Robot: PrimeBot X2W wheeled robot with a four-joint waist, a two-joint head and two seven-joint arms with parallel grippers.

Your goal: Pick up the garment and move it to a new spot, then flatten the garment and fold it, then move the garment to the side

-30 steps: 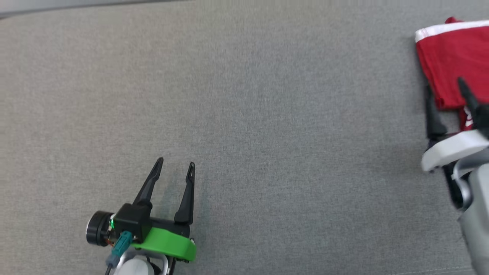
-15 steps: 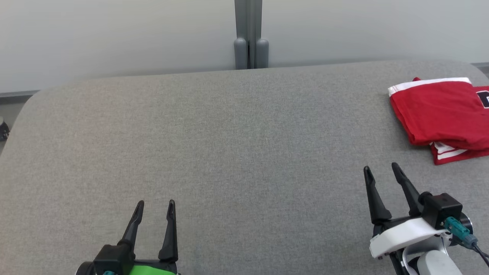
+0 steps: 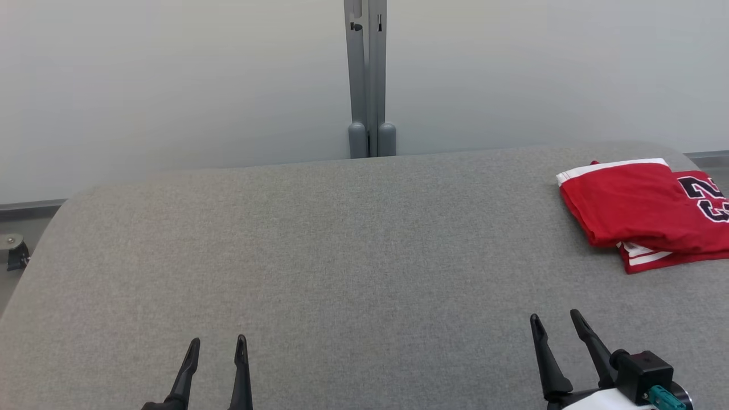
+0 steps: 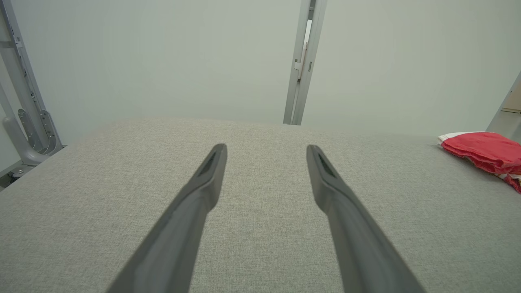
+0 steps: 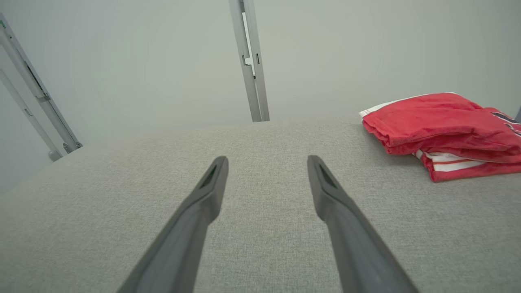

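The garment (image 3: 638, 210) is a red jersey with white trim and dark numbers, folded into a flat stack at the far right of the grey padded table (image 3: 342, 256). It also lies at the right in the right wrist view (image 5: 439, 130) and at the far right edge of the left wrist view (image 4: 484, 150). My right gripper (image 3: 555, 322) stands open near the table's front right, well short of the garment and holding nothing. My left gripper (image 3: 217, 345) stands open at the front left, empty. Both grippers hover above bare cloth (image 4: 266, 150) (image 5: 266, 160).
A grey metal post (image 3: 367, 80) rises behind the table's far edge against a pale wall. A caster wheel (image 3: 14, 250) sits on the floor past the table's left corner. Metal frame bars (image 4: 24, 110) stand at the left.
The head camera has tilted up, bringing the wall and post into view. My right gripper has drawn back from the garment toward the front; both grippers stay open.
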